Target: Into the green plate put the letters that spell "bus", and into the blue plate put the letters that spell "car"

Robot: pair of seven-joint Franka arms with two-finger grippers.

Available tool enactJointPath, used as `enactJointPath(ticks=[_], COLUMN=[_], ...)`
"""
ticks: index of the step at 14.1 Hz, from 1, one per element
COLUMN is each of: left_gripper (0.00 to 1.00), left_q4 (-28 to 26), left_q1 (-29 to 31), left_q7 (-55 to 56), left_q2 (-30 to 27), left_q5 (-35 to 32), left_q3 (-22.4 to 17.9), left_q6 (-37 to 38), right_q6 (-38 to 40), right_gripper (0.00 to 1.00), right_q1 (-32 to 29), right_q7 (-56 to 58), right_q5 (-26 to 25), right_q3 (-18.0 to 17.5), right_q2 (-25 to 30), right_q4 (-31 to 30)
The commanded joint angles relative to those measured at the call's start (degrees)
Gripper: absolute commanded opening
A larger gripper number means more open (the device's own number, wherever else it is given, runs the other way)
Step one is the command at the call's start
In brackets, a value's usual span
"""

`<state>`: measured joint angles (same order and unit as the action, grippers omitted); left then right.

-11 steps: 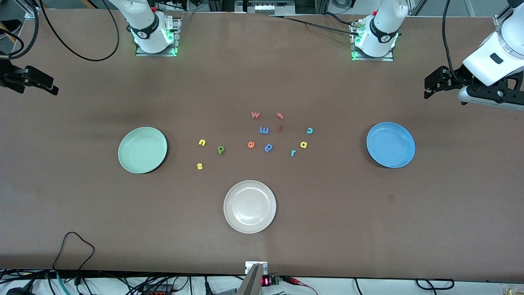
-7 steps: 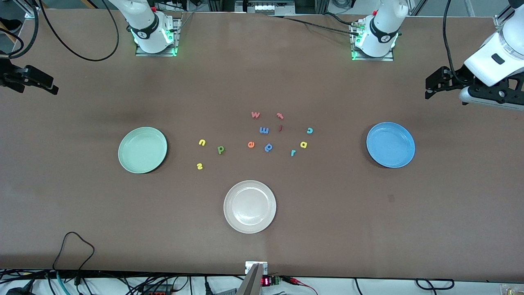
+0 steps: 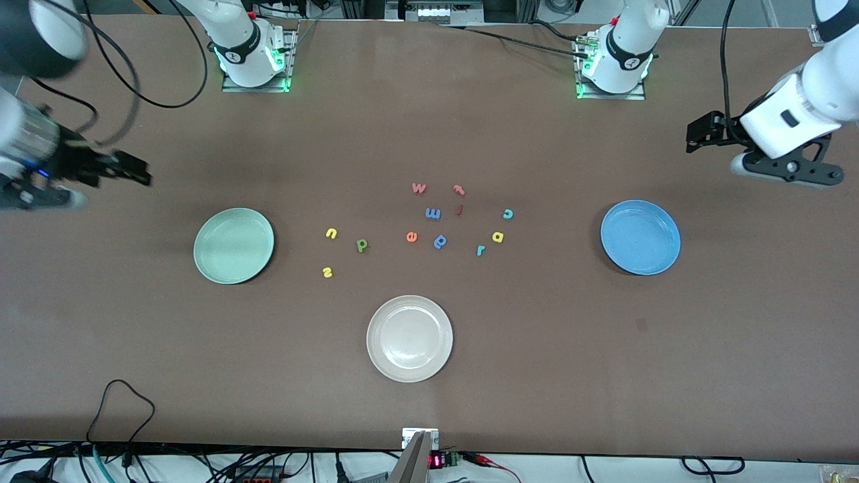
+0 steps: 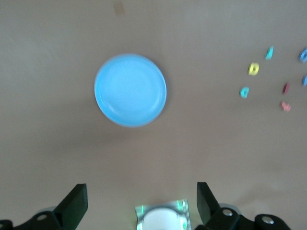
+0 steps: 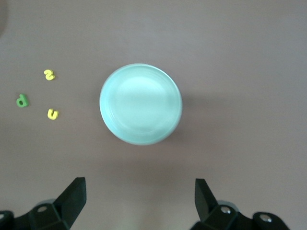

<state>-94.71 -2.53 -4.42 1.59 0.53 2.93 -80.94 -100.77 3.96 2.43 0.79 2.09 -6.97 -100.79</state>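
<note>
The mint-green plate (image 3: 233, 245) (image 5: 140, 103) and the sky-blue plate (image 3: 640, 237) (image 4: 130, 90) both lie empty. Between them lie the yellow "u" (image 3: 331, 233) (image 5: 53, 114), dark green "b" (image 3: 362, 245) (image 5: 22, 100) and yellow "s" (image 3: 327, 272) (image 5: 49, 74), toward the green plate. The teal "c" (image 3: 508, 214) (image 4: 244, 92), yellow "a" (image 3: 497, 236) (image 4: 253, 69) and teal "r" (image 3: 480, 250) (image 4: 269, 52) lie toward the blue plate. My right gripper (image 3: 137, 176) (image 5: 140, 189) hangs open over bare table beside the green plate. My left gripper (image 3: 699, 134) (image 4: 141, 191) hangs open over bare table beside the blue plate.
A cream-white plate (image 3: 409, 339) sits nearer the front camera, mid-table. Other letters lie among the task ones: orange "e" (image 3: 411, 236), blue stem-and-bowl letter (image 3: 440, 241), blue "m" (image 3: 433, 213), red "w" (image 3: 419, 188) and two small red letters (image 3: 459, 190).
The right arm has swung in from the table's end toward the green plate. The left gripper has shifted slightly toward the middle. Letters and plates have not moved.
</note>
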Motion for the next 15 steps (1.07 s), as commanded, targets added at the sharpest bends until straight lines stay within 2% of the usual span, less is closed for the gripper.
enactJointPath(ticks=[1, 4, 5, 8, 9, 11, 12, 13, 15], left_gripper=[1.00, 1.00, 1.00, 1.00, 1.00, 0.97, 0.97, 0.95, 0.94], left_q4=[4.4, 9.1, 10.7, 10.3, 10.2, 6.4, 3.4, 0.7, -7.1], left_q1=[-3.6, -7.6, -8.8, -13.5, -14.0, -15.5, -17.2, -18.5, -22.5], left_q7=[-0.1, -0.4, -0.3, -0.3, 0.0, 0.5, 1.1, 2.6, 9.8], left_q2=[8.0, 17.5, 20.2, 24.9, 26.3, 27.3, 27.2, 27.2, 27.2], left_q5=[-0.1, -0.1, -0.1, 0.3, 0.6, 0.7, 0.8, 0.8, 0.7], left_q3=[0.7, 0.7, 0.7, 0.8, 0.8, 0.9, 0.9, 0.9, 1.1], left_q6=[3.2, 1.9, -0.5, -12.9, -15.0, -22.9, -27.6, -32.3, -45.1], right_q6=[-6.0, -11.0, -12.5, -15.7, -17.0, -20.3, -21.8, -23.2, -26.3], right_gripper=[1.00, 1.00, 1.00, 1.00, 0.95, 0.88, 0.78, 0.75, 0.69], right_q1=[4.2, 8.9, 10.4, 14.7, 15.0, 16.5, 18.0, 19.4, 20.5], right_q7=[-0.9, -1.0, -0.9, -0.9, -1.5, -2.6, -2.6, -3.3, -4.4], right_q5=[0.3, 3.5, 5.3, 5.5, 5.6, 5.4, 5.1, 5.1, 4.8], right_q3=[0.1, 0.1, 0.1, 0.2, 0.2, 0.1, 0.2, 0.2, 0.2], right_q2=[-7.5, -13.9, -16.0, -22.5, -24.0, -25.9, -26.9, -27.9, -30.1], right_q4=[1.3, 1.6, 2.2, 5.3, 6.0, 6.0, 6.0, 6.0, 6.0])
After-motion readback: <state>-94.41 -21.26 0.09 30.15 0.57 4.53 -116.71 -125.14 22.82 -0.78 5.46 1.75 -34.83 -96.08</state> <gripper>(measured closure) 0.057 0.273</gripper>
